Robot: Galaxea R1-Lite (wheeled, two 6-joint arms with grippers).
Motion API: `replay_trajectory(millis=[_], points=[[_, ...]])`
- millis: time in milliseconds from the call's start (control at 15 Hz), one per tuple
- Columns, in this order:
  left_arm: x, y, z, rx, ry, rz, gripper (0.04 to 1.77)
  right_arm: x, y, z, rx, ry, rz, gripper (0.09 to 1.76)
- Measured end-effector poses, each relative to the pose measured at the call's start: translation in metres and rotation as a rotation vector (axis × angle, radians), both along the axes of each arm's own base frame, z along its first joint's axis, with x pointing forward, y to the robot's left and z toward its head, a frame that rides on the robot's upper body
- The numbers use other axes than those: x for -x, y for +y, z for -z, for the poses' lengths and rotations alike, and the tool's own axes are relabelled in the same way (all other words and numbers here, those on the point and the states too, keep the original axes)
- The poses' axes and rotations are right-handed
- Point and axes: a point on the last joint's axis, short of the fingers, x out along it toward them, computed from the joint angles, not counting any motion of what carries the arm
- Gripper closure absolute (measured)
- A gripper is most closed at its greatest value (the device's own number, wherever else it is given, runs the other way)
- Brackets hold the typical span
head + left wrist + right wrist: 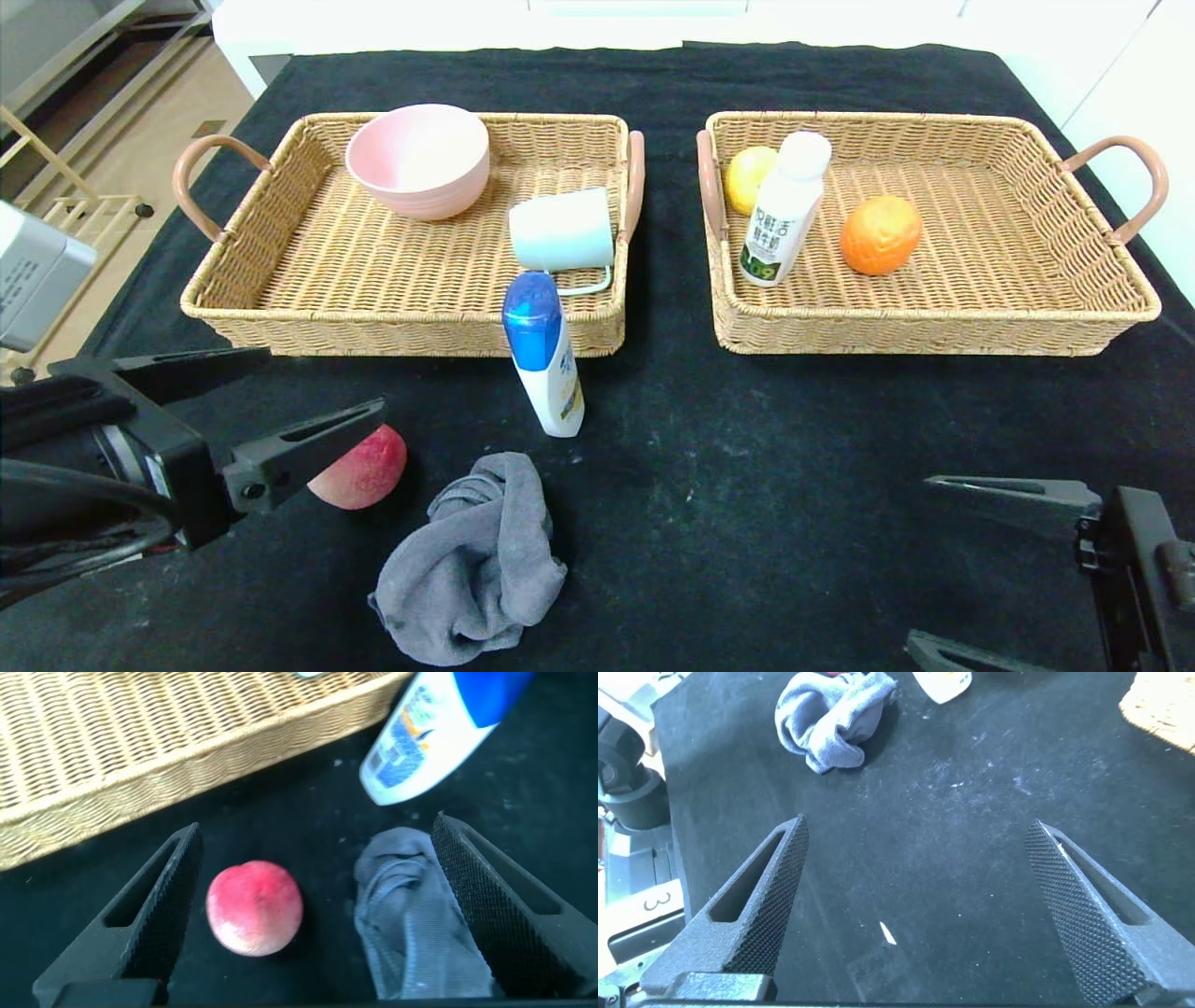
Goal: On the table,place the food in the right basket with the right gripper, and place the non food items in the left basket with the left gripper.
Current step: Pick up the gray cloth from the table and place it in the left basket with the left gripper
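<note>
The left pincer [280,401] hung open low over the worktop [766,448], its fingers [159,910] spread either side of the peach [254,907] and the grey cloth [411,915] — touching neither. The blue-capped bottle [543,353] stood just beyond. The right pincer [980,560] waited open over bare cloth near the right edge, partly cut off. The left basket [280,308] held a pink bowl [418,159] and a tipped mug [562,231]; the right basket [934,327] held a yellow fruit [747,177] — half hidden behind the white bottle [782,219] — and an orange [879,234].
</note>
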Motion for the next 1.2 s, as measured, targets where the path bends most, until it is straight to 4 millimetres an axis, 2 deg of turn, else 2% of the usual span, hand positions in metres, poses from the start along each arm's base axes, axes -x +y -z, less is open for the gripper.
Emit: replay_trajectory(millis=[200, 333, 600, 867, 1200], points=[[0.003, -0.006, -0.006, -0.053, 0.035, 0.034, 0.05, 0.003, -0.004, -0.003, -0.012, -0.015, 0.010, 0.15], [0.006, -0.009, -0.014, -0.126, 0.110, -0.050, 0.05, 0.006, -0.006, -0.005, -0.019, -0.026, 0.016, 0.15], [0.002, -0.031, -0.026, -0.242, 0.199, -0.062, 0.05, 0.008, -0.009, -0.009, -0.033, -0.048, 0.027, 0.15], [-0.003, -0.057, -0.016, -0.303, 0.346, -0.024, 0.05, 0.007, -0.012, -0.011, -0.038, -0.056, 0.050, 0.15], [-0.001, -0.074, -0.001, -0.309, 0.455, -0.030, 0.05, 0.006, -0.012, -0.011, -0.036, -0.052, 0.053, 0.15]])
